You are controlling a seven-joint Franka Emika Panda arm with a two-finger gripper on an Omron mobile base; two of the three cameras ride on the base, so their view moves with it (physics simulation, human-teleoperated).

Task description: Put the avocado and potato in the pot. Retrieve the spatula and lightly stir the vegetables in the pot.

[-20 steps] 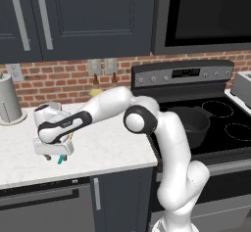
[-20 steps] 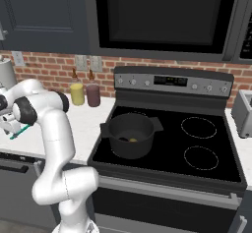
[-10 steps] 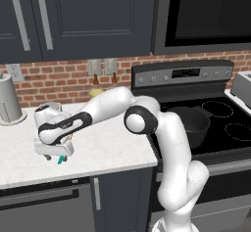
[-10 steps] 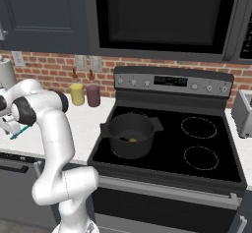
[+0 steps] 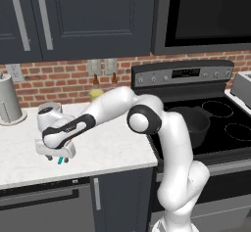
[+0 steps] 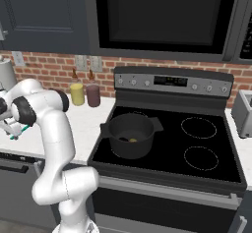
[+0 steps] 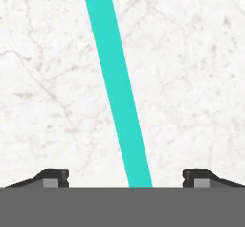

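The spatula (image 7: 117,85) looks light and stiff — a thin, smooth teal handle that could slip or pivot if pinched near one end, so a hold near the middle of its length seems the safer choice. It lies flat on the white marble counter (image 7: 191,77), directly below the end effector (image 7: 125,177), its handle running between the two fingertips — these stand wide apart, one on either side, touching nothing.

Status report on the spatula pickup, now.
Gripper open, low over the white marble counter. Long teal-green spatula handle lies between its fingertips, not gripped. Dark grey-black metal pot on the stove. Nothing in the way.
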